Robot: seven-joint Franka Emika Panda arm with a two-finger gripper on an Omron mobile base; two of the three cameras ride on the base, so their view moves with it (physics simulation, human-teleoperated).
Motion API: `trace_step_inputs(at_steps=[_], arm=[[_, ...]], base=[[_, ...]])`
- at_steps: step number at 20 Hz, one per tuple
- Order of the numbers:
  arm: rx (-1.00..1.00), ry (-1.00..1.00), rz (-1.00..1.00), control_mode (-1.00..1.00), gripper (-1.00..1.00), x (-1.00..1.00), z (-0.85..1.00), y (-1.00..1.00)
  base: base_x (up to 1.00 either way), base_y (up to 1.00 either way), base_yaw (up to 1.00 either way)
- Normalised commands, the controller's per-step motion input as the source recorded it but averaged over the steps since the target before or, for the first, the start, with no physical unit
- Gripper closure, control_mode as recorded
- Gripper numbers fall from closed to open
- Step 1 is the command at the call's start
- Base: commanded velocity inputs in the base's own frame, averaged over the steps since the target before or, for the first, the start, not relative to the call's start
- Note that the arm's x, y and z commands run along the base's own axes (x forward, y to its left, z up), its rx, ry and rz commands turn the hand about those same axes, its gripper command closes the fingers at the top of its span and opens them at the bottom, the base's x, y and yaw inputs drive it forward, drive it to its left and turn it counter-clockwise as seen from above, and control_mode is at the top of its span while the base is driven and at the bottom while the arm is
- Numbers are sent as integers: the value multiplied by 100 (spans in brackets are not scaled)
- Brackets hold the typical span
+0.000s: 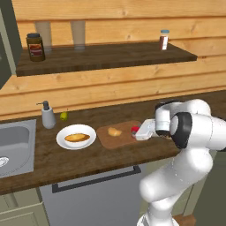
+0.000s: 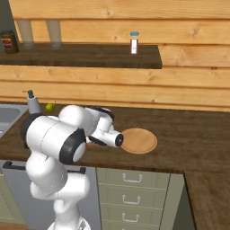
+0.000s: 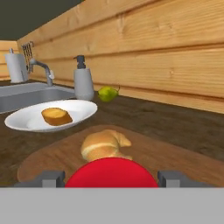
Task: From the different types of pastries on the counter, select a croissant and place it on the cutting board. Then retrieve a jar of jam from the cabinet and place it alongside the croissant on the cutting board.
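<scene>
Hand view: tool (image 3: 112,178) clamped on the red-lidded jar (image 3: 112,173), low over the board (image 3: 166,155), croissant (image 3: 104,145) just ahead.

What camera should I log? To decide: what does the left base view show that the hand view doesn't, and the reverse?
Left base view: a wall shelf with a dark jar and a light-capped bottle. Hand view: the faucet and a paper towel roll. Both: the croissant on the cutting board, the plated pastry, the soap dispenser, and the red-lidded jar in the gripper.
</scene>
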Motion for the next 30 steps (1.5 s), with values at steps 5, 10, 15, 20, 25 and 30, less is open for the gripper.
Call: trace_step_inputs(at_steps=[5,10,15,20,25,30], arm=[[1,0,6,-100,100,30,-21,0],[0,0,6,-100,100,36,-28,0],[0,0,8,-100,-100,33,-34,0],[0,0,8,-100,-100,0,-41,0],[2,0,4,-100,-100,-10,-15,0],[10,-3,0,-100,-100,-70,0,-3]], base=[[0,0,0],[0,0,0],[0,0,0],[0,0,0],[0,0,0],[0,0,0]])
